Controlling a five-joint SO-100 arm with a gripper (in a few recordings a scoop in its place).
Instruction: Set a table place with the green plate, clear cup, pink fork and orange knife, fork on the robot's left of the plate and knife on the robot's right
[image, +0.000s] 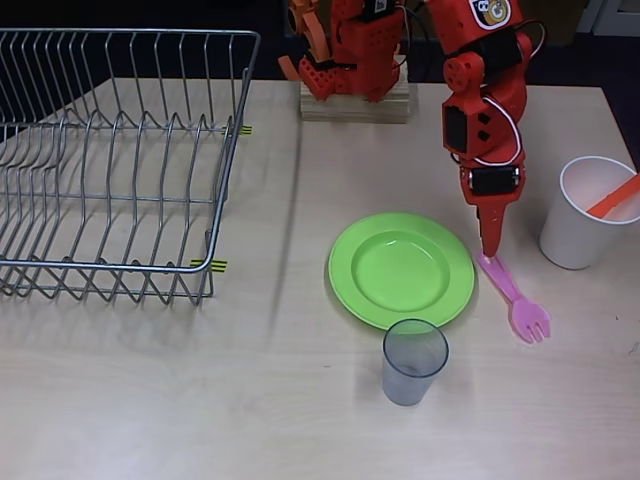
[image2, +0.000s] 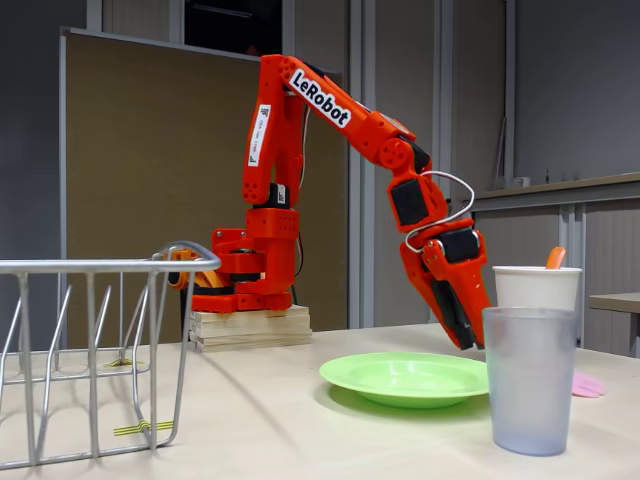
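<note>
Overhead view is showing the green plate (image: 401, 270) lying on the table (image: 150, 400), with the clear cup (image: 414, 361) standing just beside its rim at about six o'clock. The pink fork (image: 514, 299) is lying at the plate's three o'clock, tines pointing toward five o'clock. The gripper (image: 489, 247) is pointing down with its tip at the fork's handle end; whether the jaws are apart or together I cannot tell. The orange knife (image: 614, 197) is sticking out of a white cup (image: 583, 215) at two o'clock from the plate. A wire dish rack (image: 110, 160) is sitting at nine o'clock.
</note>
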